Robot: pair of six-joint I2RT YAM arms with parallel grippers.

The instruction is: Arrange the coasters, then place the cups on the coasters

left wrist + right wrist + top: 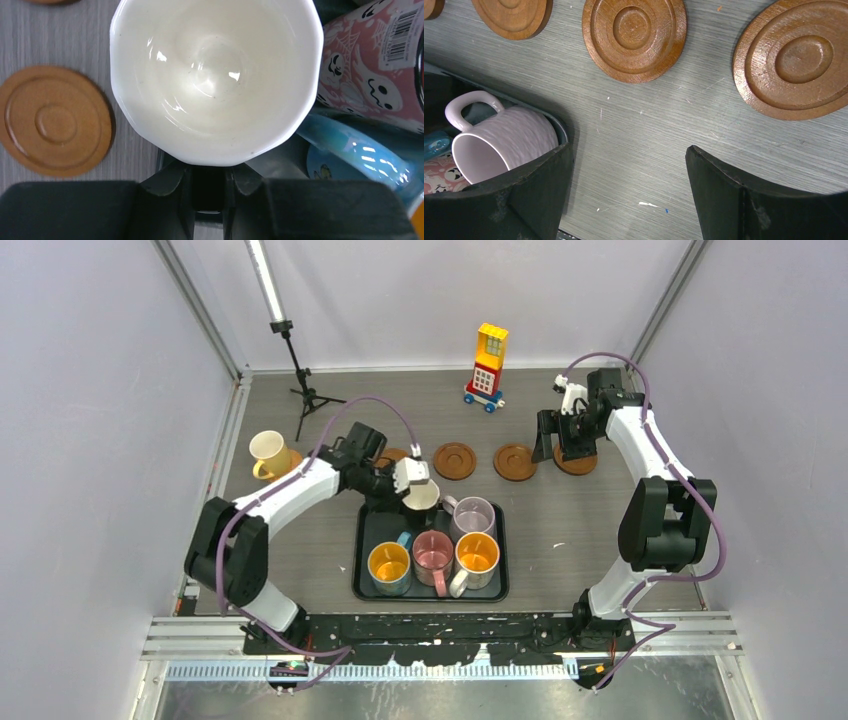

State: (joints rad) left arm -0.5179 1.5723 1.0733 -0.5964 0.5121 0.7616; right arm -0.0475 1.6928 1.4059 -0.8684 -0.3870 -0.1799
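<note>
My left arm bends inward over the black tray's [358, 570] far edge, where my left pincer [415, 480] pinches the cream cup's [215, 75] handle. My right pincer [568, 445] gapes empty above the rightmost coaster [580, 468]. The barcode digits on the pink ghost mug [370, 70] are unreadable.

1. A tray [357, 562] lies near the front, midway between the arms.
2. Three mugs [433, 555] stand in a row in its front half; a fourth mug [473, 515] stands behind them, on the right.
3. A fifth mug [421, 496] is near the middle of the tray's back edge.
4. A row of coasters [454, 460] lies behind the tray.
5. Far left, a sixth mug [268, 452] sits on a coaster [291, 466].
6. A toy tower [489, 365] and a lamp stand [296, 358] stand behind the row.
</note>
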